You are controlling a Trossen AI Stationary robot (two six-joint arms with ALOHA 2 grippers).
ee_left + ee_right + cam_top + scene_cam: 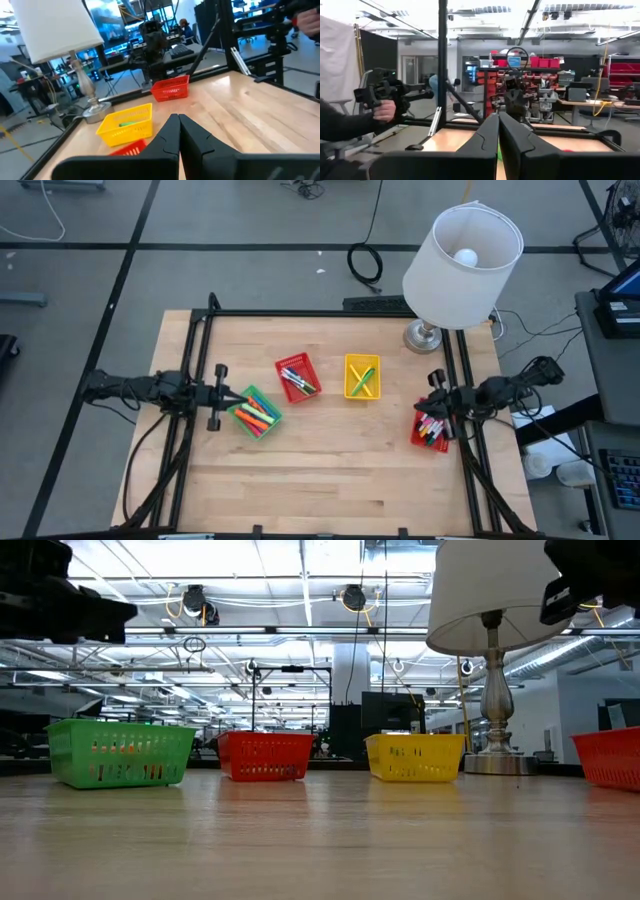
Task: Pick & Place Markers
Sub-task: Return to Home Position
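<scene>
Markers lie in four mesh baskets on the wooden table: orange, green and pink ones in the green basket (255, 412), several in the middle red basket (298, 377), green and yellow ones in the yellow basket (362, 376), and a mixed bunch in the right red basket (430, 430). My left gripper (236, 395) hovers shut above the green basket's left edge, pointing right. It shows in the left wrist view (179, 121). My right gripper (430, 406) hovers shut above the right red basket, pointing left. It shows in the right wrist view (498, 119). Neither holds anything.
A table lamp (462, 255) with a white shade stands at the table's far right corner. A black frame (330, 312) runs along the far, left and right edges. In the right wrist view, a person's hand (385, 110) holds a dark handle beyond the table. Bare wood lies toward the near edge.
</scene>
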